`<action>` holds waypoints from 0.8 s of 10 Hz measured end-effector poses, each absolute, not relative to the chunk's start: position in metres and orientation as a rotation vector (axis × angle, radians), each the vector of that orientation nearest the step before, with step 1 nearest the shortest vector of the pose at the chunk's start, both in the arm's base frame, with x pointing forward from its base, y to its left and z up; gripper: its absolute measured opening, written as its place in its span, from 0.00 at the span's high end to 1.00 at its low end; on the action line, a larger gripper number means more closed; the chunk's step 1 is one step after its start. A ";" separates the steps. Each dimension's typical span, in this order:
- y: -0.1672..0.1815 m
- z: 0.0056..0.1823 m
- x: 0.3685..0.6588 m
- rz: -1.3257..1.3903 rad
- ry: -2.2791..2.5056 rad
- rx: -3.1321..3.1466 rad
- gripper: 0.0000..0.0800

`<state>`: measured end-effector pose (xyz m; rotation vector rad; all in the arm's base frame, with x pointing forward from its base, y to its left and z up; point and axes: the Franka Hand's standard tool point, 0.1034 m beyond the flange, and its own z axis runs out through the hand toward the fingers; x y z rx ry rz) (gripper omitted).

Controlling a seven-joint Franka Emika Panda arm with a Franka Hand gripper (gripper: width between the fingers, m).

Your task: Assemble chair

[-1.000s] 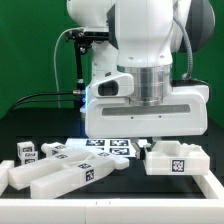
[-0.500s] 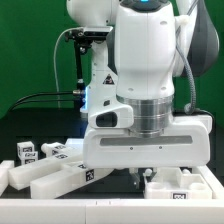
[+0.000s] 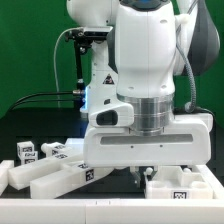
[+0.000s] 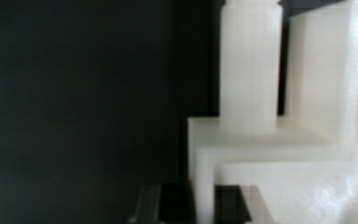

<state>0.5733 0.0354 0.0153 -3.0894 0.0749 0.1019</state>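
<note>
A white chair part (image 3: 190, 178) (image 4: 247, 90) is seen on the black table (image 3: 15, 125) at the exterior view's right, just under the gripper (image 3: 147, 172) (image 4: 194, 200). The jaws are closed on the part's thin wall. Other chair pieces (image 3: 60, 172) are laid at the left, before a green backdrop (image 3: 30, 50).

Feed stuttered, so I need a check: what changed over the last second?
The robot arm's pincer came down with the chunky white tagged plastic block on the exterior view's right, then stopped. It stayed shut, gripping the block's thin wall. The white tagged plastic parts on the exterior view's left did not move.
</note>
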 end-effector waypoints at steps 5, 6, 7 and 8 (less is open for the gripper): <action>0.041 0.013 0.581 0.090 0.015 -3.109 0.96; 0.040 0.013 0.581 0.090 0.019 -3.108 0.96; 0.041 0.013 0.581 0.091 0.018 -3.108 0.96; 0.041 0.013 0.581 0.091 0.018 -3.108 0.67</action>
